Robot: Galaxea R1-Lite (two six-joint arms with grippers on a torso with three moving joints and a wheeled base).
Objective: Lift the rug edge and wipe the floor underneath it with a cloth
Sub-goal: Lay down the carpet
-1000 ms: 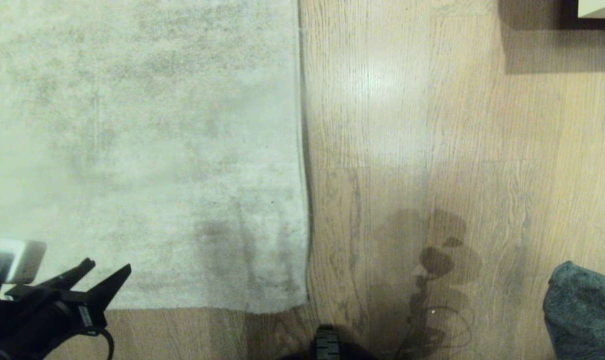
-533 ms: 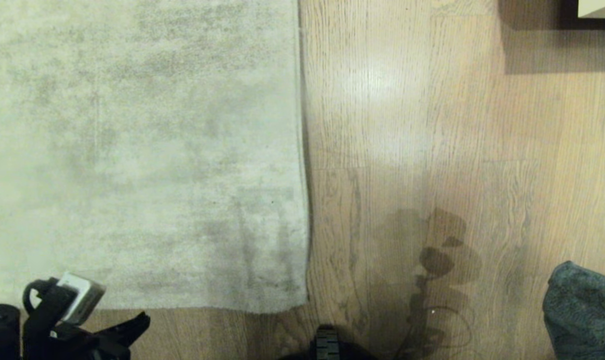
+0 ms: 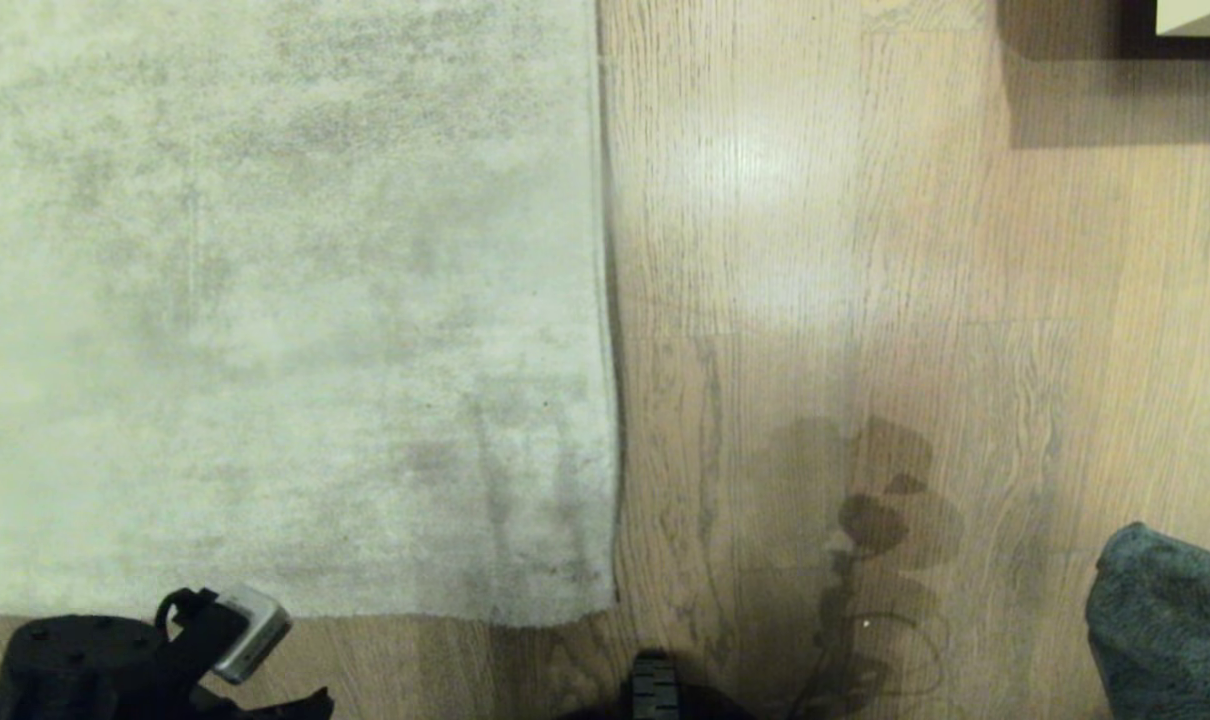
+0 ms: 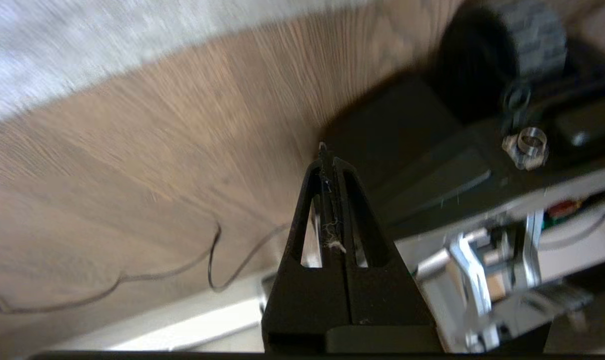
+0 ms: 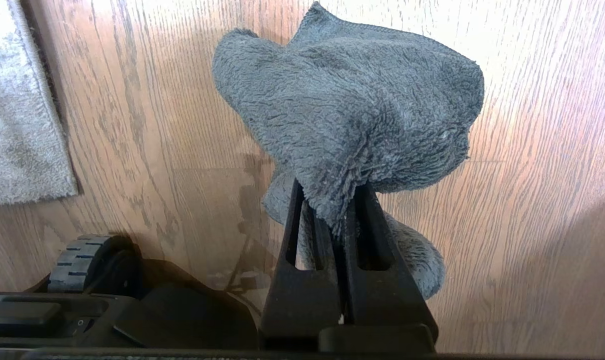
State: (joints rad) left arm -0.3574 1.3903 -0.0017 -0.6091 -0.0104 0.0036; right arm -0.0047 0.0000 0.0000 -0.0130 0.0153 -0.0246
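The pale mottled rug [image 3: 285, 300] lies flat over the left half of the head view, its near corner [image 5: 17, 125] also showing in the right wrist view. Light wood floor [image 3: 865, 300] runs to its right and along its near edge. My left gripper [image 4: 327, 155] is shut and holds nothing; only wisps of fluff cling to its fingers. It hangs over bare floor [image 4: 157, 150] just short of the rug's near edge [image 4: 82, 50], close to my base. My right gripper [image 5: 332, 192] is shut on the dark grey-teal cloth [image 5: 352, 110], held above the floor; the cloth [image 3: 1165, 620] shows at the head view's lower right.
My base's front wheel [image 3: 655, 690] sits at the bottom centre, also seen as the wheel [image 4: 507, 45] and the wheel [image 5: 77, 260]. A thin black cable [image 4: 182, 265] trails on the floor by my left gripper. The corner of a pale piece of furniture [image 3: 1185, 30] shows at the head view's top right.
My left gripper has shut its fingers and drawn back off the rug's near edge toward my base, shifting right. The rug, cloth and right arm have not moved.
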